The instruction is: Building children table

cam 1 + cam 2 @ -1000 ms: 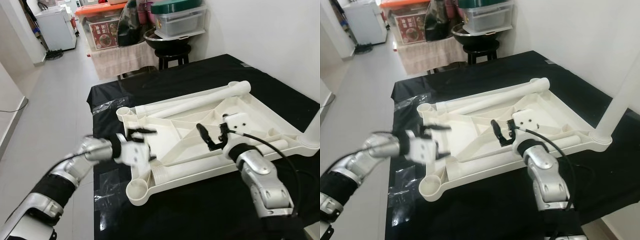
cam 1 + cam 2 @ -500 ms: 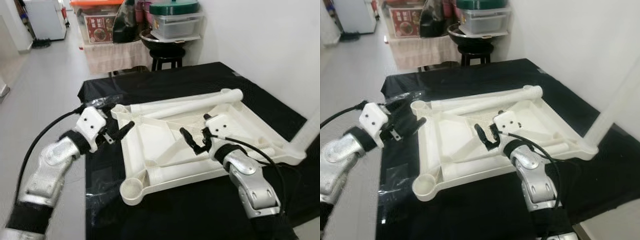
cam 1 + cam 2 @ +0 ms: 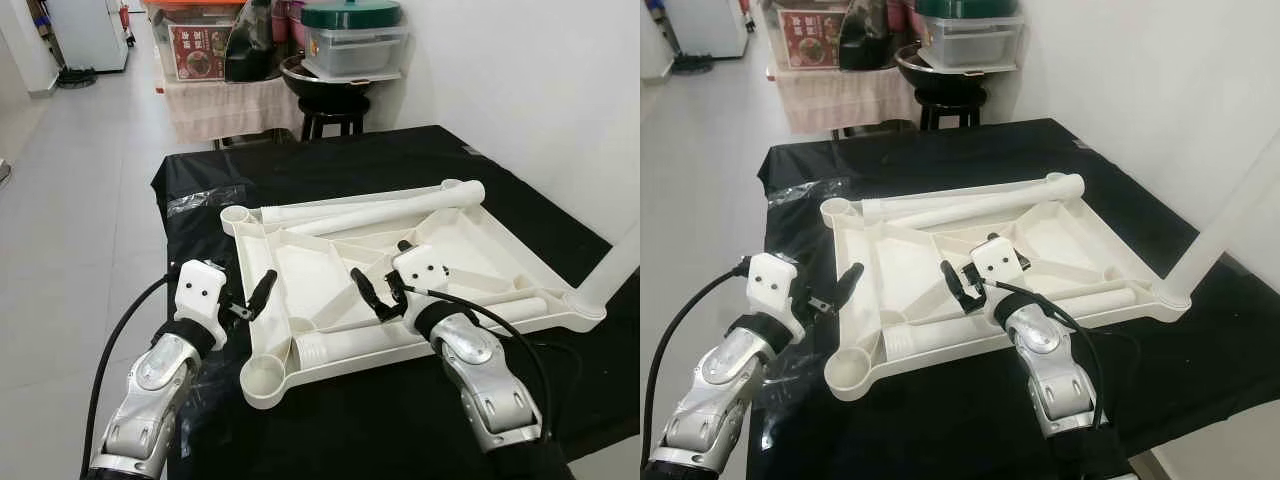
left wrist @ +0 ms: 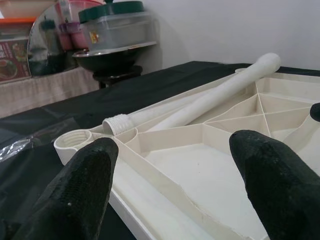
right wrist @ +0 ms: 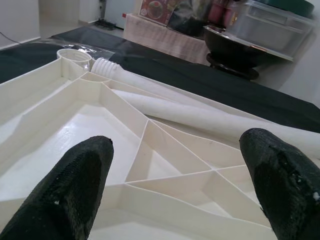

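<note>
Since half a second ago the left gripper [image 3: 252,301] has dropped back a little beside the tabletop and now sits lower, just off the near left edge, fingers spread and holding nothing. Its right partner, the right gripper [image 3: 375,296], has barely shifted: it hangs over the middle ribs of the tabletop [image 3: 330,262], fingers also wide apart and empty, as the right wrist view confirms with ribbing showing between them.

That white plastic tabletop lies upside down on the black-covered table [image 3: 400,160], ribs facing up. 2 loose legs [image 3: 380,212] lie side by side along its far edge, one with its threaded end toward the far left socket [image 3: 236,216]. 1 leg [image 3: 612,272] looks already fitted at the right corner, standing up out of it. The near left socket [image 3: 266,380] is empty.

My guess is the robot is between legs, about to fetch another. For that, 1 gripper needs to reach across to the far edge, close around a loose leg near its middle, lift it free of its neighbour, then stand the threaded end in an open socket and twist.
</note>
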Motion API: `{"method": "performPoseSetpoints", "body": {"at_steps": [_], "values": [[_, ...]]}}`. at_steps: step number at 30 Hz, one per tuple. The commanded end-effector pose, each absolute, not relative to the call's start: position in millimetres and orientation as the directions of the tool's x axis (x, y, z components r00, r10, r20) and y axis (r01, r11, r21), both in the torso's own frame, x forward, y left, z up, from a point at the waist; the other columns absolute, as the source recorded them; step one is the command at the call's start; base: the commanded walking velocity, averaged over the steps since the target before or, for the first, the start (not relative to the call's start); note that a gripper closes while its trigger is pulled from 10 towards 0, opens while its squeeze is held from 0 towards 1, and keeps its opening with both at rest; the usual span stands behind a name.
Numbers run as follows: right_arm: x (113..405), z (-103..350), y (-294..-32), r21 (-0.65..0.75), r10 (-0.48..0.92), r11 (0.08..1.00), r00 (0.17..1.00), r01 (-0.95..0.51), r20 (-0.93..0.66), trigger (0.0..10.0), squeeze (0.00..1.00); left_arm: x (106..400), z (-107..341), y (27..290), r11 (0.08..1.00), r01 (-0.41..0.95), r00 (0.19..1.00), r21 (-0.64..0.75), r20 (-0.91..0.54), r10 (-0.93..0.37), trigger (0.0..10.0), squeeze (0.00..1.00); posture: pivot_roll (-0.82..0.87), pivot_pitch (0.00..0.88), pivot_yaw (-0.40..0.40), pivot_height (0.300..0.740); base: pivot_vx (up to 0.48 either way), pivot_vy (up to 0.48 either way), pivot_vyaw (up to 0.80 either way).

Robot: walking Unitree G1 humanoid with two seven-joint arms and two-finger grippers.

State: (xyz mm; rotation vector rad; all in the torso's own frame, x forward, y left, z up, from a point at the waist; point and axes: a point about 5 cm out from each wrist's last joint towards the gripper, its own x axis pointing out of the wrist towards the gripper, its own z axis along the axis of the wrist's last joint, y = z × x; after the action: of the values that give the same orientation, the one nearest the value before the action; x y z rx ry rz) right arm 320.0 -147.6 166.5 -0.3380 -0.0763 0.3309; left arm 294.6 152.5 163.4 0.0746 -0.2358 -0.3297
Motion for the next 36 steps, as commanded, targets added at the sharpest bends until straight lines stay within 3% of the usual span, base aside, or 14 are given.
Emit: {"method": "performPoseSetpoints", "body": {"at_steps": [1, 13, 16, 22, 36], "values": [[319.1, 159.5, -150.5, -0.313, 0.301, 0.907, 0.954, -0.282, 0.012, 10.0, 0.0, 293.9, 165.3, 148.9, 0.938, 0.325, 0.918, 0.117, 0.197, -0.343, 10.0, 0.0, -0.1, 0.064, -0.01, 0.74, 0.0, 0.0, 0.0], [306.6, 154.1, -169.1, -0.194, 0.116, 0.975, 0.992, -0.107, 0.04, 10.0, 0.0, 289.6, 163.0, 136.8, 0.914, 0.363, 0.908, 0.182, 0.15, -0.391, 10.0, 0.0, -0.09, 0.062, 0.022, 0.74, 0.0, 0.0, 0.0], [300.1, 153.7, -169.7, -0.191, 0.116, 0.976, 0.992, -0.106, 0.041, 10.0, 0.0, 288.2, 161.2, 135.1, 0.906, 0.378, 0.903, 0.191, 0.138, -0.406, 10.0, 0.0, -0.09, 0.063, 0.024, 0.74, 0.0, 0.0, 0.0], [250.0, 143.3, -169.0, -0.25, 0.162, 0.955, 0.987, -0.157, -0.001, 10.0, 0.0, 272.2, 151.2, 134.8, 0.913, 0.369, 0.917, 0.176, 0.094, -0.389, 10.0, 0.0, -0.11, 0.06, 0.035, 0.74, 0.0, 0.0, 0.0], [243.5, 137.1, -174.7, -0.254, 0.157, 0.953, 0.987, -0.163, -0.044, 10.0, 0.0, 259.8, 144.8, 140.3, 0.922, 0.343, 0.93, 0.181, 0.069, -0.36, 10.0, 0.0, -0.11, 0.051, 0.027, 0.74, 0.0, 0.0, 0.0]]}}
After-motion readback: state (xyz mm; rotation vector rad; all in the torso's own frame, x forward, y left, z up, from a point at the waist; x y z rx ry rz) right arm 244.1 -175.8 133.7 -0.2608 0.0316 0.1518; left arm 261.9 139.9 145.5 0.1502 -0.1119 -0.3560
